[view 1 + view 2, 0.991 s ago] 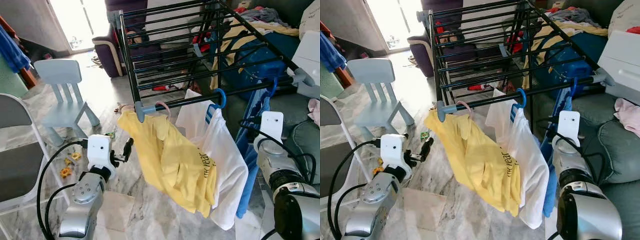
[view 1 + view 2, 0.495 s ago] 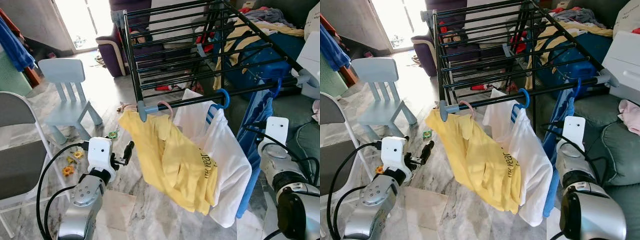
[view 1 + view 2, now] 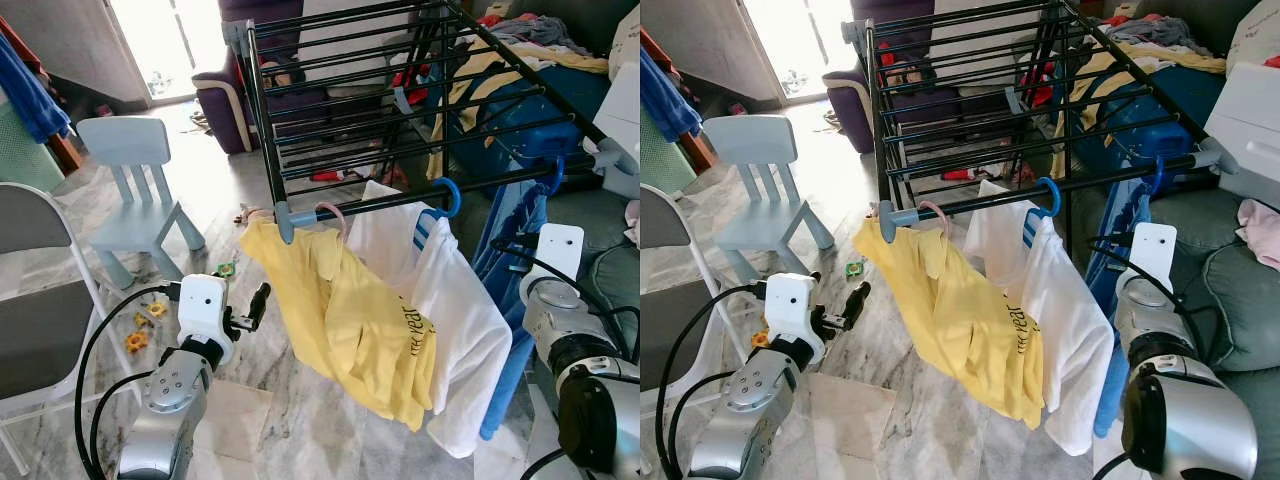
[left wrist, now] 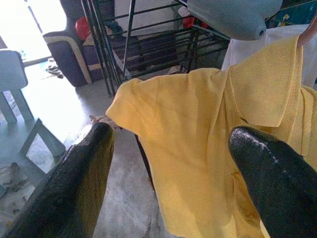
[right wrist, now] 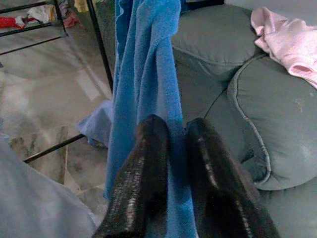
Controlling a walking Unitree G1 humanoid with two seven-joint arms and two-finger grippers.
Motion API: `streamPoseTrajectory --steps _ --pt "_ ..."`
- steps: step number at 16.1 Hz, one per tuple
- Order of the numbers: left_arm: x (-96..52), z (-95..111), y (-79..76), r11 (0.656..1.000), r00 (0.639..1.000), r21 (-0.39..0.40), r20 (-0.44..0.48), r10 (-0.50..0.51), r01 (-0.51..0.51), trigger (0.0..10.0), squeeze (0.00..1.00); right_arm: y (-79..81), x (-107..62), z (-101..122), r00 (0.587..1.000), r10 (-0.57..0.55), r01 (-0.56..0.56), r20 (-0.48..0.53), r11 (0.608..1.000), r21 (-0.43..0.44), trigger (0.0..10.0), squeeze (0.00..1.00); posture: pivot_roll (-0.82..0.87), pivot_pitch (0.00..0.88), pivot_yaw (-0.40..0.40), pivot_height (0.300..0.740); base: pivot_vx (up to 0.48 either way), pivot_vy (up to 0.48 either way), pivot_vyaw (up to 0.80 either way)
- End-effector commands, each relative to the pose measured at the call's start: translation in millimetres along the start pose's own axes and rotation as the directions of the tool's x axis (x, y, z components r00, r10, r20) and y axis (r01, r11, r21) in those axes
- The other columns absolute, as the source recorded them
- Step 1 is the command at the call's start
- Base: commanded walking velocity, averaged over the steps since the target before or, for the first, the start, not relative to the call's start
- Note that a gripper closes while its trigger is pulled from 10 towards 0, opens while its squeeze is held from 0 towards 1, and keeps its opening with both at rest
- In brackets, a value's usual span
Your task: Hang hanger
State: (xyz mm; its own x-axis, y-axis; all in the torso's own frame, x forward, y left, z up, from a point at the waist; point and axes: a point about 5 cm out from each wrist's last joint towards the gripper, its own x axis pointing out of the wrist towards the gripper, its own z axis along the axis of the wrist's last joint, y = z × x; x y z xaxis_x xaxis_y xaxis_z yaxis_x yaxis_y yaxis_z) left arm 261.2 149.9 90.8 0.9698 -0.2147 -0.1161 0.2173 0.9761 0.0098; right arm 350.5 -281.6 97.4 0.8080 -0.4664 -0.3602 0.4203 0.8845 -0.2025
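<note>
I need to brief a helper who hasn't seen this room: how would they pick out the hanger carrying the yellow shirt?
Find the black drying rack in the middle of the room and follow its nearest rail to the grey end cap. The yellow shirt hangs right beside that cap on a pale pink hanger. The white shirt next to it hangs from a blue hook instead.

Matt black metal rack point(image 3: 380, 110), yellow cloth shirt point(image 3: 350, 320)

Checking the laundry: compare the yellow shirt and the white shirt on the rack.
The yellow shirt hangs from a pink hanger, nearer the rail's end; the white shirt hangs from a blue hanger, further along. The yellow shirt partly covers the white shirt. Both hang on the same front rail, side by side.
</note>
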Motion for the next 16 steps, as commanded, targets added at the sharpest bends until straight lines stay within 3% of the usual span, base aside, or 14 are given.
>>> streamPoseTrajectory --steps 1,8,11,12,14,15,16 --pt "0.2 3 3.7 1.000 1.000 0.026 0.003 0.003 -0.004 10.0 0.00 2.2 0.7 10 1.000 0.005 -0.006 0.020 1.000 0.014 0.0 0.00 -0.03 0.000 0.078 0.740 0.000 0.000 0.00" --pt "-0.2 1 -0.7 0.999 1.000 0.032 -0.008 -0.012 0.012 10.0 0.00 -5.3 1.8 12 0.999 -0.007 0.007 0.035 1.000 0.015 0.0 0.00 -0.03 0.000 0.076 0.740 0.000 0.000 0.00" --pt "-0.7 3 -0.2 1.000 1.000 0.023 0.000 0.008 -0.008 10.0 0.00 -7.0 1.5 28 0.990 -0.004 0.009 0.140 0.999 -0.032 0.0 0.00 -0.04 0.000 0.071 0.740 0.000 0.000 0.00" --pt "-1.3 4 3.9 0.998 0.998 0.009 0.008 0.059 -0.059 10.0 0.00 -9.7 0.9 33 0.982 -0.004 0.009 0.191 1.000 -0.027 0.0 0.00 -0.04 0.000 0.071 0.740 0.000 0.000 0.00" --pt "-1.6 2 6.5 0.995 0.996 -0.020 0.007 0.094 -0.093 10.0 0.00 -13.0 -2.0 29 0.968 0.002 0.002 0.250 1.000 -0.017 0.0 0.00 -0.06 0.000 0.077 0.740 0.000 0.000 0.00" --pt "-0.8 2 5.1 0.996 0.996 -0.017 0.009 0.092 -0.092 10.0 0.00 -12.9 -5.0 21 0.963 0.004 0.000 0.268 1.000 -0.012 3.6 0.00 -0.07 0.000 0.080 0.740 0.000 0.000 0.00" --pt "1.0 3 2.9 0.996 0.996 -0.018 0.014 0.088 -0.088 10.0 0.00 -12.4 -9.8 8 0.962 0.005 -0.004 0.273 1.000 -0.002 9.8 0.00 -0.08 0.000 0.083 0.740 0.000 0.000 0.00"
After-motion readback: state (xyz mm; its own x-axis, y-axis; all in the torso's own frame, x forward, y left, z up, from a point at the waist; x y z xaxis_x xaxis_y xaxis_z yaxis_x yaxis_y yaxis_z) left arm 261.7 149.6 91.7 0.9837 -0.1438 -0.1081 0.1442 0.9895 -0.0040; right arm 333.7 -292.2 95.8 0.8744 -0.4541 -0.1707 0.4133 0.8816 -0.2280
